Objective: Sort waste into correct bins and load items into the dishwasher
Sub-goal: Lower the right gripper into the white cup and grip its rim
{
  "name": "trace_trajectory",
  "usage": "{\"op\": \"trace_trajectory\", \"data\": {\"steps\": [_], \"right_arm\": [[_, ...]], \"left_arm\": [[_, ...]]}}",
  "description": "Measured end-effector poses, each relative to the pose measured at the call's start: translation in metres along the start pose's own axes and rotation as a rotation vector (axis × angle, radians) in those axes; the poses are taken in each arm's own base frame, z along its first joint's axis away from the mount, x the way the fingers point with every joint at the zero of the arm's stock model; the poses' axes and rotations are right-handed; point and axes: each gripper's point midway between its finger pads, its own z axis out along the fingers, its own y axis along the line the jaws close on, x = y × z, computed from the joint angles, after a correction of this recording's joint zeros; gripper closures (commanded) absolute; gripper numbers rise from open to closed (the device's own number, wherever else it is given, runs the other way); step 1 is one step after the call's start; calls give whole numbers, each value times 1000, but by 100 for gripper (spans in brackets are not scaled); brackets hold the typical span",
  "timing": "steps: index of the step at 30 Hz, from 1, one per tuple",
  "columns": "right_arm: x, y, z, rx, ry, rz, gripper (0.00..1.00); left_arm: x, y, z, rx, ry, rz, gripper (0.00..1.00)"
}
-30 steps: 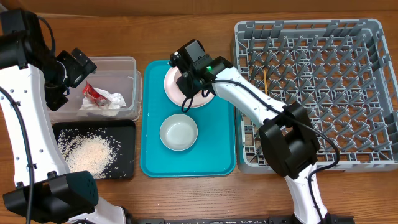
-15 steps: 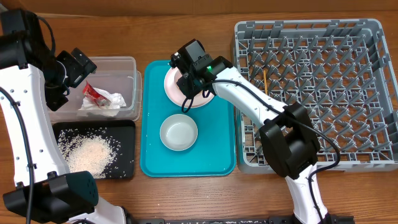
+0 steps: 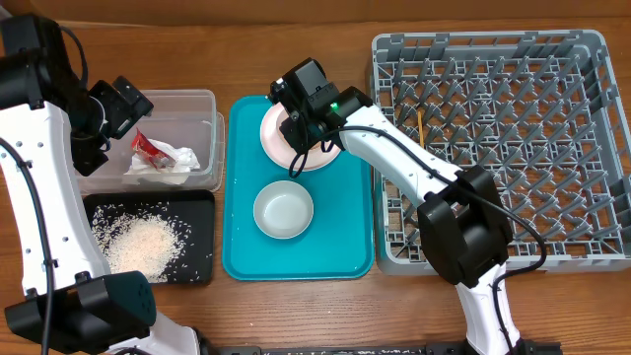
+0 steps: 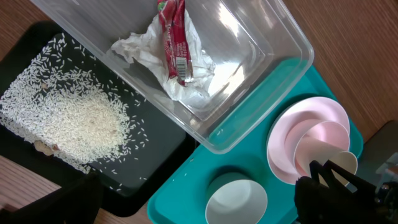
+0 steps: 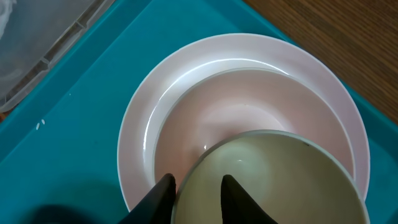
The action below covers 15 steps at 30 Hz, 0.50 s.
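the right gripper (image 5: 198,186) was down over the pink plate (image 3: 268,138), which sat at the far end of the teal tray (image 3: 345,232). its two fingers (image 5: 163,190) were still part open around the rim of the small white cup (image 5: 273,180) — one finger outside the wall and one inside, so the thin edge stood between them, not yet pinched. i think that was a good way to take hold of it, since a round, smooth cup is hard to grab by its sides. the cup was over a pinkish bowl (image 4: 311,142) that sat on the plate. i could not tell if the cup was lifted or resting in the bowl. the next job, i think, was to carry the cup over to the grey dish rack (image 3: 552,158) on the right, where the chopsticks (image 3: 421,123) lay among the pegs. a second bowl (image 3: 284,210) sat on the tray, nearer the front. the left gripper (image 3: 126,104) hung by the corner of the clear tub (image 3: 187,123) with its fingers wide open and nothing in them — out of the other arm's way. the napkin (image 4: 149,53) and the red wrapper (image 4: 174,37) were in the tub, and the rice (image 4: 81,118) was spread in the black tray (image 3: 197,261) beside it, so the waste part looked done.
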Motion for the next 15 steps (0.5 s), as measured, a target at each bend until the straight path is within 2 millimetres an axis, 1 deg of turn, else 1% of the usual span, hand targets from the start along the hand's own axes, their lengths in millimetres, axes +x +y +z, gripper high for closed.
{"op": "trace_trajectory", "data": {"steps": [10, 13, 15], "right_arm": [[8, 0, 0, -2, 32, 0, 75], [9, 0, 0, -2, 37, -2, 80], [9, 1, 0, -3, 37, -3, 82]], "left_arm": [[0, 0, 0, 0, 0, 0, 0], [0, 0, 0, 0, 0, 0, 0], [0, 0, 0, 0, 0, 0, 0]]}}
